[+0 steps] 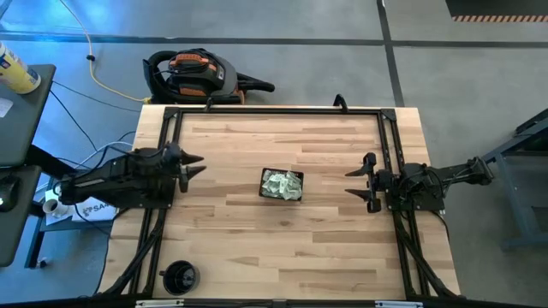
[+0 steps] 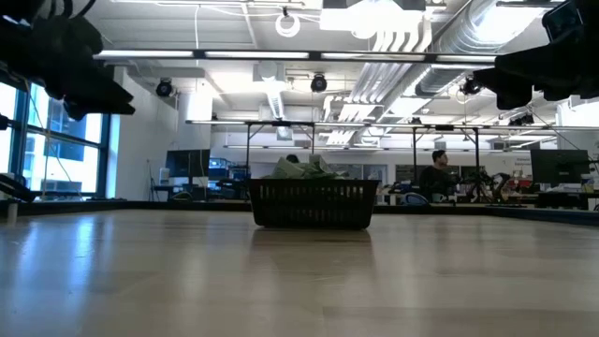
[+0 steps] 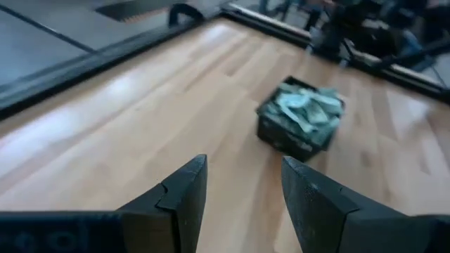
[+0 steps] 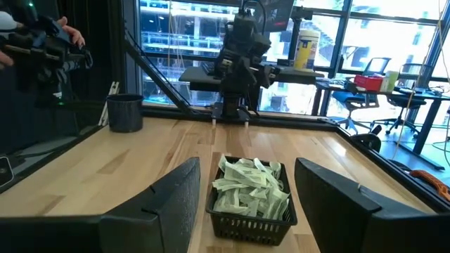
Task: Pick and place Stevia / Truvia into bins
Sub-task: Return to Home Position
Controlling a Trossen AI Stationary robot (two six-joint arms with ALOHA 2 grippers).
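Observation:
A small black mesh tray sits on its base near the table's middle, heaped with pale green and white sachets. It also shows in the low view as the tray, in the left wrist view as the tray and in the right wrist view as the tray, with sachets piled above its rim. My left gripper hovers open at the table's left, well clear of the tray. My right gripper hovers open at the tray's right, also apart from it. Both hold nothing.
A round black cup-like object stands near the table's near left corner; in the right wrist view it is the cup. A black frame borders the table. An orange and black vacuum lies on the floor beyond the far edge. Bare wood surrounds the tray.

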